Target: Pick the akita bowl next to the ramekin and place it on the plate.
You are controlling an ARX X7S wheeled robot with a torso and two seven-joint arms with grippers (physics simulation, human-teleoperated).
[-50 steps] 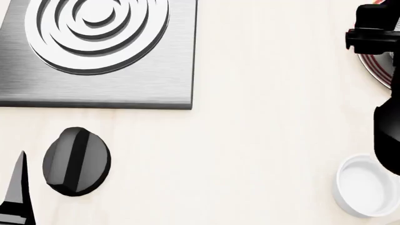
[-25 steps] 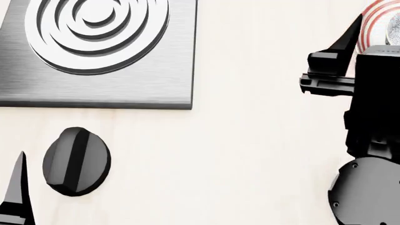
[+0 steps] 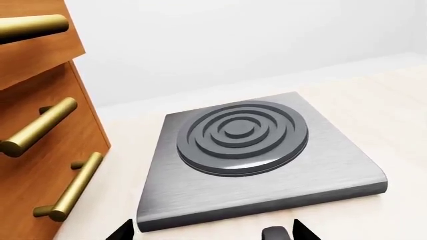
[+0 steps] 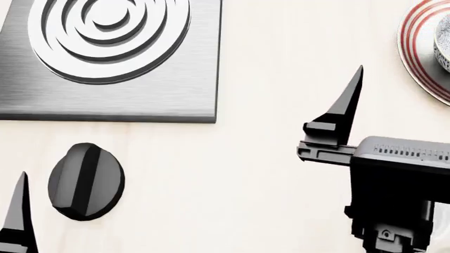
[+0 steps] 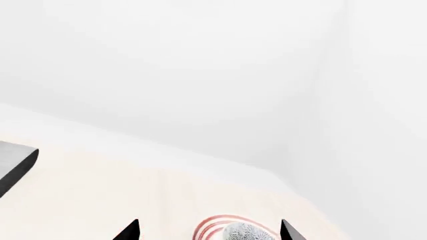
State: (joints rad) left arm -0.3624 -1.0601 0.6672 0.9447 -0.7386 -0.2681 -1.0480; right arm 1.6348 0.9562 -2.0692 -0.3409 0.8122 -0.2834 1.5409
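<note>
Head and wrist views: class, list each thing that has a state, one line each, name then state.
akita bowl: upright, on the plate
plate: flat on the counter, holding the bowl
right gripper: open, empty
left gripper: open, empty
stove knob: bar roughly upright in the head view

Bare bench (image 4: 274, 174) lies open between the burner plate (image 4: 113, 58) and the plate (image 4: 422, 58). The knob (image 4: 86, 181) stands on it near the burner plate.
</note>
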